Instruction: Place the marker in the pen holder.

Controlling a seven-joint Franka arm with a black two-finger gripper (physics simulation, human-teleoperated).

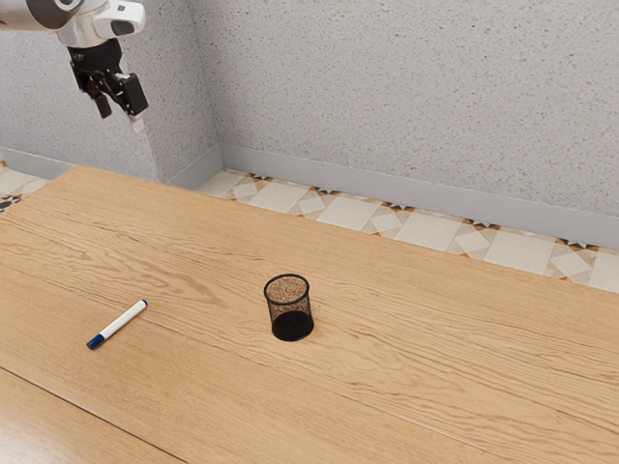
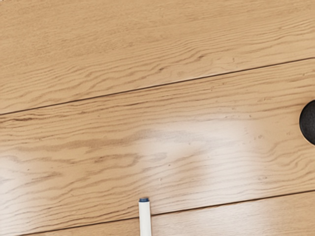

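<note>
High at the exterior view's upper left, my gripper [image 1: 121, 116] hangs well above the table with its fingers apart and nothing between them. Below it, the white marker [image 1: 120, 324] lies flat on the wood, its dark blue cap toward the exterior view's lower left. The black mesh pen holder [image 1: 291, 307] stands upright, apart from the marker, near the exterior view's middle. In the wrist view, the blue-tipped end of the marker [image 2: 145, 219] and part of the dark pen holder [image 2: 308, 123] are visible.
The wooden table [image 1: 406, 319] has thin seams between its planks. Beyond its far edge lie a patterned tile floor [image 1: 348, 210] and a speckled grey wall [image 1: 406, 87].
</note>
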